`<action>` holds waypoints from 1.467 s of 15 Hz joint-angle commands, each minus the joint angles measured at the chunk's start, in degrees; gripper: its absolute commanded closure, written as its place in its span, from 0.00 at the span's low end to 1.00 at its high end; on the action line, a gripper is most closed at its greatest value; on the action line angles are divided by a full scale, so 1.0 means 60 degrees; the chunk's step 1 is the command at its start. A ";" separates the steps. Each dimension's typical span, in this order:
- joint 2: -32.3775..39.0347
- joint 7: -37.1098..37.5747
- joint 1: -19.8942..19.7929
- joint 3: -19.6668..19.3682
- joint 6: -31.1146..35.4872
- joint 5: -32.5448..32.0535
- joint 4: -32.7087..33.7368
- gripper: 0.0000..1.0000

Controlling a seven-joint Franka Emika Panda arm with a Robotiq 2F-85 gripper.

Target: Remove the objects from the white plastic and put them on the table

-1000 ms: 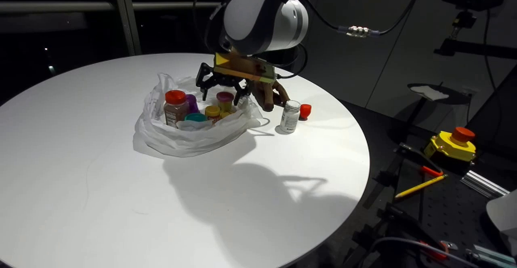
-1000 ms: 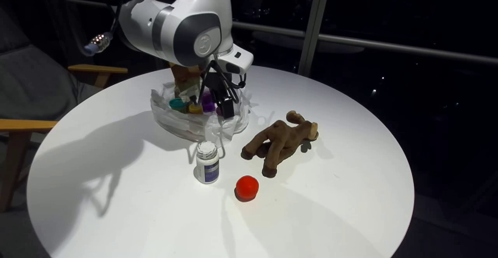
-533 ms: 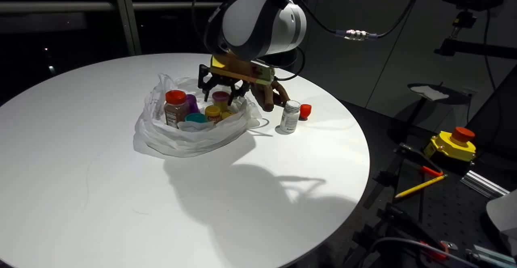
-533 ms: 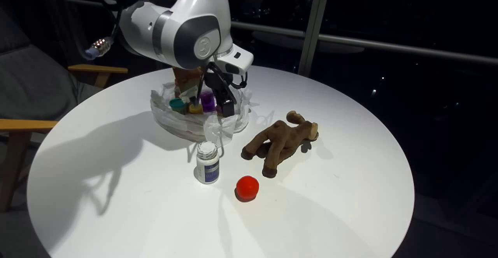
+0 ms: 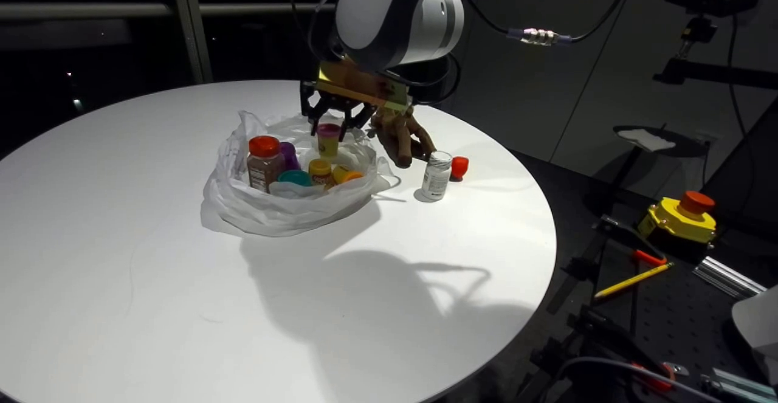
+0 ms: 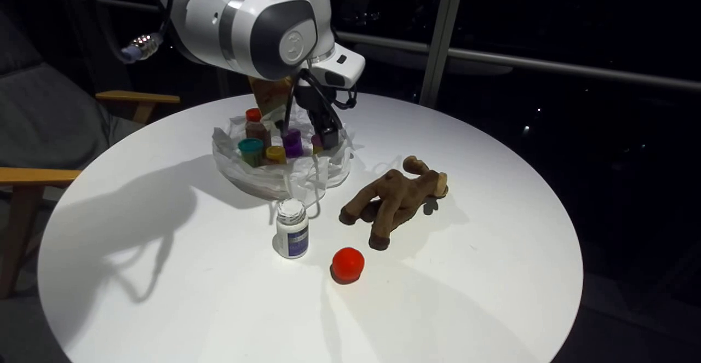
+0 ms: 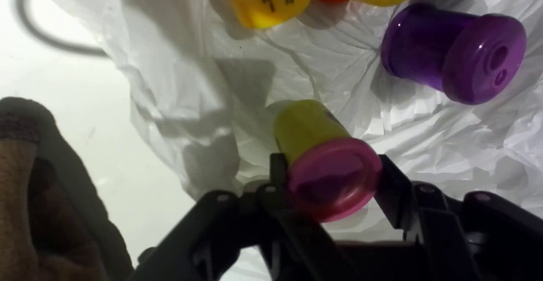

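The end effector (image 7: 331,171) is partly closed, with its fingers (image 7: 278,168) separated by the width of the lid between them. It grips the pink-lidded tub (image 7: 326,164): one finger bears on each side of the pink lid, and the yellow body extends below. In an exterior view the tub is approximately upright and located within the rim of the white plastic bag (image 5: 285,213); contact between its base and the plastic cannot be determined. The bag rests open on the round white table (image 5: 152,306), its wrinkled sides raised around the contents. These comprise the red-capped jar (image 5: 265,163), upright; the purple container (image 7: 454,54), near the jar; the teal-lidded tub (image 6: 251,152); the yellow-lidded tub (image 6: 275,155), just beside the teal-lidded tub; and the orange-ended yellow tub (image 5: 346,175), tilted near the bag wall. Three items are on the table outside the bag in both exterior views: the brown plush animal (image 6: 397,193), lying down and apart from the bag; the white bottle (image 6: 292,229), upright; and the red rounded item (image 6: 348,264), near the bottle. The robot arm (image 6: 285,29) extends above the bag. Beside the table, a dark perforated surface (image 5: 674,312) carries a yellow pencil (image 5: 635,280).
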 commanded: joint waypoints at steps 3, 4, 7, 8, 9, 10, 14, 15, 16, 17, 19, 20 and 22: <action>-0.1878 -0.0130 0.0611 0.0079 -0.0438 -0.0336 -0.1709 0.77; -0.2355 -0.0226 0.0706 0.0172 -0.0549 -0.0442 -0.2203 0.77; -0.3700 -0.0322 0.0943 0.0412 -0.1147 -0.0958 -0.3617 0.77; -0.4182 -0.0412 0.0855 0.0619 -0.1389 -0.1041 -0.4146 0.77; -0.4531 -0.0558 0.0719 0.0837 -0.1588 -0.1114 -0.4576 0.77; -0.4842 -0.0796 0.0525 0.1112 -0.1815 -0.1056 -0.4930 0.77; -0.4967 -0.1893 -0.0001 0.1602 -0.1517 -0.1166 -0.5839 0.77; -0.4832 -0.2099 -0.0116 0.1618 -0.1303 -0.1263 -0.5961 0.77; -0.4466 -0.2294 -0.0233 0.1545 -0.1008 -0.1455 -0.5955 0.77; -0.4214 -0.2274 -0.0253 0.1337 -0.0599 -0.1925 -0.6018 0.77; -0.3603 -0.2300 -0.0245 0.0825 0.0580 -0.2842 -0.5997 0.77; -0.3305 -0.2395 -0.0250 0.0643 0.1047 -0.2944 -0.5933 0.77; -0.2897 -0.2610 -0.0044 0.0202 0.1924 -0.3004 -0.5929 0.77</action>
